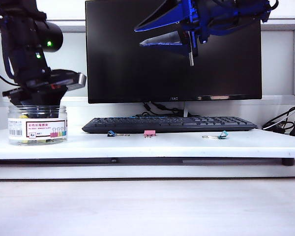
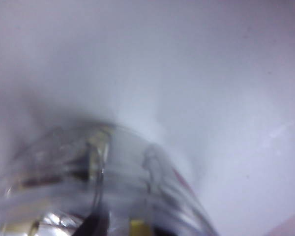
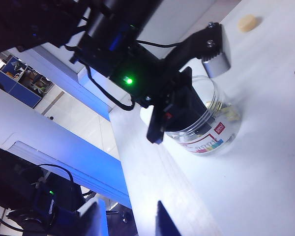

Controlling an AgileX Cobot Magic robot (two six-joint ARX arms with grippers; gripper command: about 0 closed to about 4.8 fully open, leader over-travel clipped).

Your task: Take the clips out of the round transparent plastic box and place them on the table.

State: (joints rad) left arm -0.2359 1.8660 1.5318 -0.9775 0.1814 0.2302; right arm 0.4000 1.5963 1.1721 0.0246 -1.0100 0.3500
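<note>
Right wrist and exterior views show the left gripper [image 3: 196,115] lowered into the round transparent plastic box [image 3: 211,130] at the counter's [image 1: 187,145] left end, fingers part open; the right gripper [image 1: 164,35] hovers high, fingers spread.

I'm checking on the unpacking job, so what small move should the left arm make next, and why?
Probably close the left gripper on a yellow clip. It reaches into the open jar, where clips remain. The right gripper hangs high by the monitor.
</note>
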